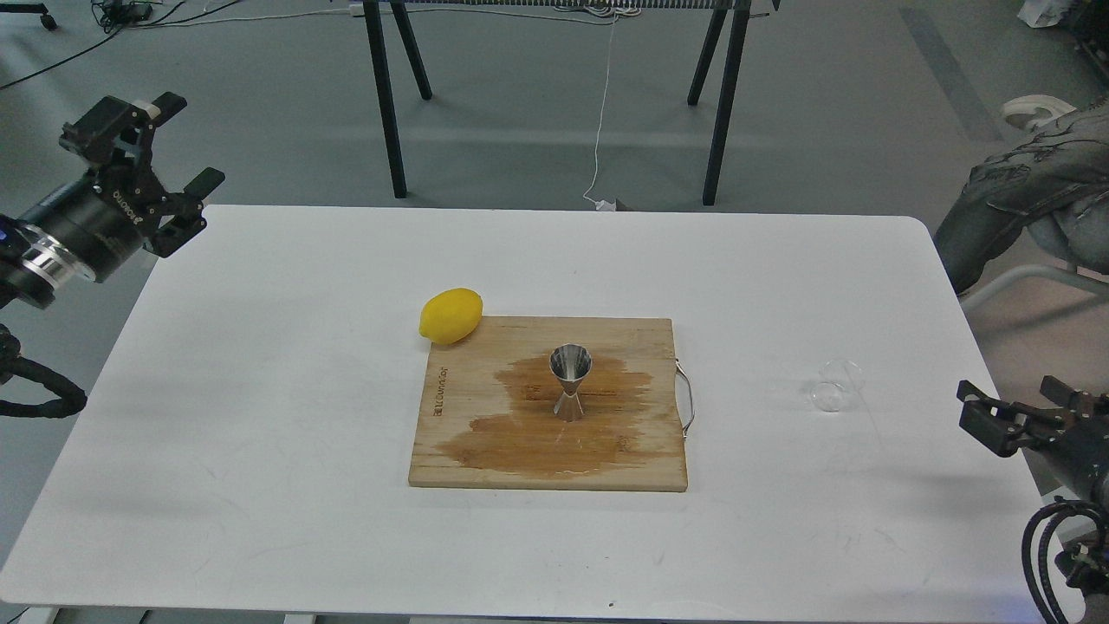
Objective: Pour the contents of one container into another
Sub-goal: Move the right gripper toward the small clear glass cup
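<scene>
White table [260, 416], one board [485, 451] at centre, one jigger [570, 381] upright on it, one lemon [450, 315] touching its upper-left corner, one glass cup [836, 386] at right, two grippers, left [186, 143] upper left and right [1018, 403] lower right, both spread, empty.

Yellow lemon [450, 315], silver jigger [570, 381], brown wet-stained wooden board [468, 451], white table [260, 416].

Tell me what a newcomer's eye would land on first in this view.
The wooden cutting board at the middle of the white table stands out, darkened by a wide wet stain, with the steel jigger upright on that stain. A yellow lemon lies at the board's far left corner. The tiny clear glass cup is almost invisible on the table to the right, near the open right claw; the left claw hangs open off the table's far left.
</scene>
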